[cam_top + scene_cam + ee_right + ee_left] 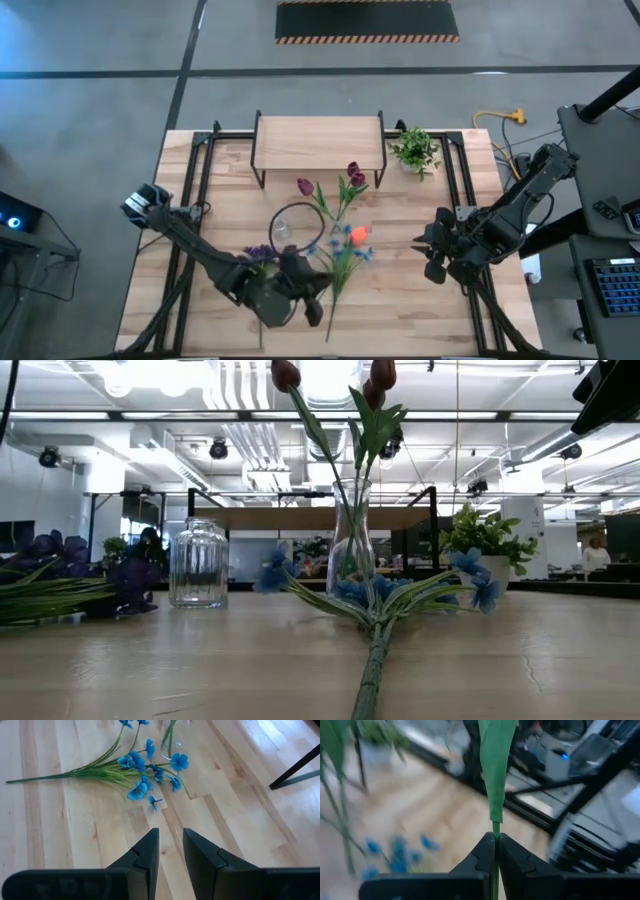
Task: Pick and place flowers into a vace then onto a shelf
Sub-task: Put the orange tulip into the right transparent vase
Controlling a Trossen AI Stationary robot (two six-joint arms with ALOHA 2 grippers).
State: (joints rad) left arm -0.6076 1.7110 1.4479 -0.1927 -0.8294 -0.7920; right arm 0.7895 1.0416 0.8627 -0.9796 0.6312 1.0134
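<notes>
Pinched between your left gripper's (496, 851) dark fingers, a green flower stem (495, 775) is rising off the table. Your right gripper (170, 851), jaws narrowly apart and empty, is hovering near the blue-bloomed spray (145, 767) lying flat. Dark red tulips (372, 380) are already standing in the clear glass vase (351, 545); the light wooden shelf (318, 140) is waiting bare on the pale plank table (400, 290), an open workshop beyond.

left arm: high over the table's front | left gripper (496, 851): fingers pinched tight | right gripper (170, 851): at right side, fingers a bit apart
</notes>
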